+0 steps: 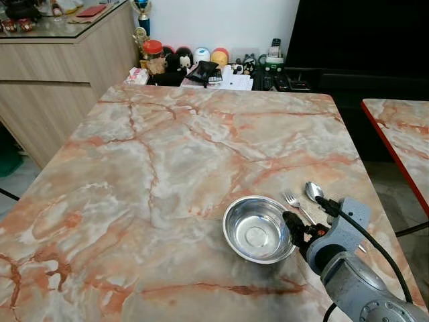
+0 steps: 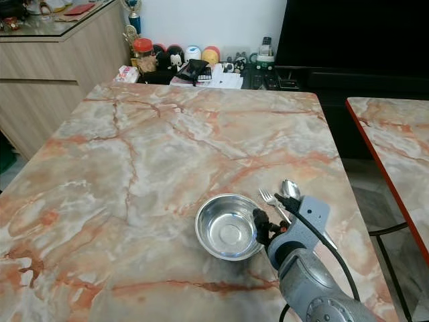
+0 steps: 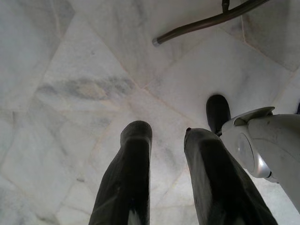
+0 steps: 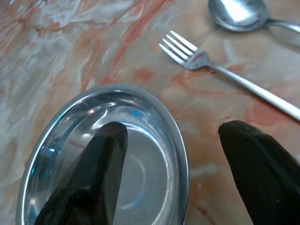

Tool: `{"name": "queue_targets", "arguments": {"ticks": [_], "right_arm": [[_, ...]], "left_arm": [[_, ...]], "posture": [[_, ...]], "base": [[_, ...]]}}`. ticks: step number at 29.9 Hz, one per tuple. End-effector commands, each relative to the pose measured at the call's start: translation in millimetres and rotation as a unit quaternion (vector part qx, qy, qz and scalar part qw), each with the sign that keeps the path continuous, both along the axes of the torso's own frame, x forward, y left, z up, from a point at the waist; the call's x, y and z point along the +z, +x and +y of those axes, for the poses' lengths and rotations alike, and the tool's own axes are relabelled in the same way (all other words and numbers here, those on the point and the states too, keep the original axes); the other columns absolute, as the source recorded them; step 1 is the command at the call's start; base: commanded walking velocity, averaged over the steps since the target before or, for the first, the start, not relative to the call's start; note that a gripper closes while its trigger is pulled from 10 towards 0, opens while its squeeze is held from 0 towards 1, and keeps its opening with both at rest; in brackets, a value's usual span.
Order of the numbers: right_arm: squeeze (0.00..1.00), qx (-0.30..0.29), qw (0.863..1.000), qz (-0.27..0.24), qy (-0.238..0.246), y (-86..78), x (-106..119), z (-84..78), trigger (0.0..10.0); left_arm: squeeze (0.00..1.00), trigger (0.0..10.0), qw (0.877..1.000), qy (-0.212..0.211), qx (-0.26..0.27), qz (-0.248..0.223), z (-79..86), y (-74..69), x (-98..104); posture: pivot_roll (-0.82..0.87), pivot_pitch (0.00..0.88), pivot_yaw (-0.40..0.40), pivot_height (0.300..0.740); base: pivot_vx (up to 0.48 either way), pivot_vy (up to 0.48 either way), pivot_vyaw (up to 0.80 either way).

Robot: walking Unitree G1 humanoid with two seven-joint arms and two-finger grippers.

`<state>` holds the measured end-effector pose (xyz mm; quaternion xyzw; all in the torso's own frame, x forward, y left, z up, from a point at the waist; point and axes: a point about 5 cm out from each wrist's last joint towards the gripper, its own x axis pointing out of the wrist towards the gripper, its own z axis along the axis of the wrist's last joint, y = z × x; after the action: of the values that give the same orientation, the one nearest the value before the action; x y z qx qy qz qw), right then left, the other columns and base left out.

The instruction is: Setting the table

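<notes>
- The steel bowl [image 1: 258, 229] sits on the marble tabletop [image 1: 167, 168], toward its right near edge, upright and with nothing in it.
- Just beside the bowl's far right lie a fork [image 1: 295, 204] and a spoon [image 1: 314, 191], side by side, tines and spoon head pointing away from the robot.
- The right hand [image 1: 295, 227] is at the bowl's right rim. In the head views its black fingers bunch together there, so the gap between them is hard to read.
- The right wrist view settles it: the right hand is spread wide, 1 finger [image 4: 91, 180] over the bowl's inside, the other [image 4: 262, 173] outside above bare marble, the rim running between them. Whether either finger touches the bowl cannot be told.
- That wrist view also shows the fork's 4 tines [image 4: 180, 48] and the spoon's head, which the head views give only small.
- The left wrist view shows the left hand [image 3: 166, 140] hanging over a pale tiled floor [image 3: 70, 70], its 2 fingers parted and holding nothing, a dark curved bar [image 3: 206, 22] beyond.
</notes>
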<state>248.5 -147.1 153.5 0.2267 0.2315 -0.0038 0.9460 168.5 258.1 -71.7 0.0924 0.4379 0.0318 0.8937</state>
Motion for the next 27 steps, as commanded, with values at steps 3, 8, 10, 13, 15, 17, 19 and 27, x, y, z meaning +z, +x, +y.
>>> {"name": "queue_targets", "arguments": {"ticks": [3,8,10,13,15,17,19,27], "right_arm": [[0.0,0.023,0.99,0.024,0.137,-4.7,-10,40.7,10.0],[0.0,0.022,0.989,0.029,0.146,-3.0,-13,39.5,10.0],[0.0,0.025,0.988,0.031,0.15,-1.8,-14,39.6,10.0],[0.0,0.032,0.987,0.03,0.153,-0.7,-15,40.6,10.0],[0.0,0.035,0.987,0.03,0.156,0.4,-15,41.1,10.0],[0.0,0.035,0.986,0.032,0.157,1.1,-16,41.3,10.0],[0.0,0.033,0.986,0.034,0.158,2.0,-17,40.3,10.0],[0.0,0.027,0.985,0.038,0.163,4.4,-22,38.1,6.5]], "left_arm": [[0.0,10.0,1.0,0.006,-0.01,0.014,1.5,-4.7,-2],[0.0,10.0,1.0,0.005,-0.013,0.015,1.1,-4.2,-2],[0.0,10.0,1.0,0.005,-0.012,0.014,1.1,-3.7,-2],[0.0,10.0,1.0,0.004,-0.011,0.014,0.7,-4.0,-2],[0.0,10.0,1.0,0.003,-0.011,0.015,0.1,-4.5,-2],[0.0,10.0,1.0,0.002,-0.011,0.016,-0.3,-5.4,-3],[0.0,10.0,1.0,0.002,-0.012,0.017,-0.7,-5.9,-3],[0.0,10.0,1.0,0.0,-0.013,0.019,-1.3,-7.1,-4]], "posture": [[-0.04,0.125,0.02,0.74],[-0.04,0.13,0.021,0.74],[-0.04,0.137,0.02,0.74],[-0.04,0.143,0.021,0.74],[-0.04,0.145,0.02,0.74],[-0.04,0.147,0.019,0.74],[-0.04,0.15,0.018,0.74],[-0.04,0.152,0.017,0.74]], "base": [[0.0,0.0,0.0],[0.0,0.0,0.0],[0.0,0.0,0.0],[0.0,0.0,0.0],[0.0,0.0,0.0],[0.0,0.0,0.0],[0.0,0.0,0.0],[0.0,0.0,0.0]]}}
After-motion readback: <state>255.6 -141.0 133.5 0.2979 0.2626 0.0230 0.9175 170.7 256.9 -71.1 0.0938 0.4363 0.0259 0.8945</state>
